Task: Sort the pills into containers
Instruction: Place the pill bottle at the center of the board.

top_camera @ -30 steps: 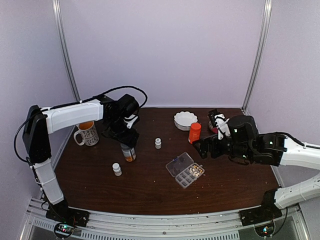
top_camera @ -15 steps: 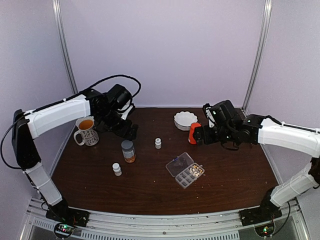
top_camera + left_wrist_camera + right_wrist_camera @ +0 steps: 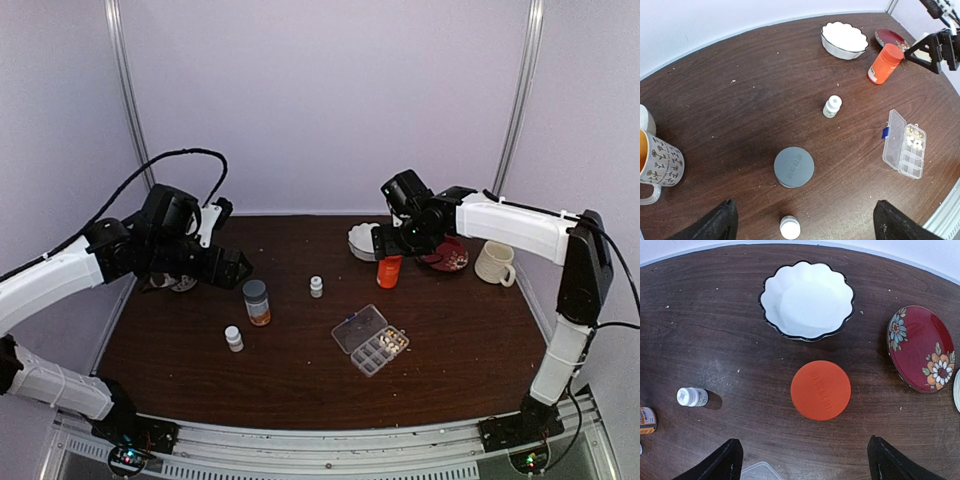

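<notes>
Two empty grippers, jaws wide: left gripper, right gripper. Pill box, lid open, lies diagonally, centre-front, pills in some cells. I judge it nearer the right gripper, bases-ward of the orange bottle below that gripper.

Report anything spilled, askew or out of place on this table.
Tiny pale specks lie loose around the white bowl, outside the pill box; they are too small to identify. The box sits skewed, lid open. Nothing is tipped.

Left arm, right arm: jaws wide
</notes>
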`<control>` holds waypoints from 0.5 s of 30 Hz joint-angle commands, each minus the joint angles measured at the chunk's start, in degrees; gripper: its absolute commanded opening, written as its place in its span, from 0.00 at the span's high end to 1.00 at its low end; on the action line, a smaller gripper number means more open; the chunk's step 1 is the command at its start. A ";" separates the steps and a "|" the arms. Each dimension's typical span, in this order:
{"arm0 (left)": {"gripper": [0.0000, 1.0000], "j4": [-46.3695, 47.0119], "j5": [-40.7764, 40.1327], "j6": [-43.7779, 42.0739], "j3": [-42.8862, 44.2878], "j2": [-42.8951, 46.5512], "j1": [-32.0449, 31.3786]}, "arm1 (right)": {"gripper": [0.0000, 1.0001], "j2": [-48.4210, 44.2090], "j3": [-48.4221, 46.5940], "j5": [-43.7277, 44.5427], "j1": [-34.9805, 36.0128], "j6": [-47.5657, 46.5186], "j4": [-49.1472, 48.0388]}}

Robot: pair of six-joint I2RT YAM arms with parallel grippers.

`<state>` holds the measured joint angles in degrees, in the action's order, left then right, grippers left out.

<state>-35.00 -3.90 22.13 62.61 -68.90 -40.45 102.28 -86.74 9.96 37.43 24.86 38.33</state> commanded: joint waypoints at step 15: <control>0.02 11.07 -0.41 -1.83 -5.93 7.99 -0.07 | 0.19 14.28 -17.11 -0.59 -4.37 -0.57 10.85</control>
<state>-26.96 -4.73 21.32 56.88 -61.54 -40.45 114.72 -101.03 8.40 33.61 24.34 46.44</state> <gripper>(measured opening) 0.975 0.852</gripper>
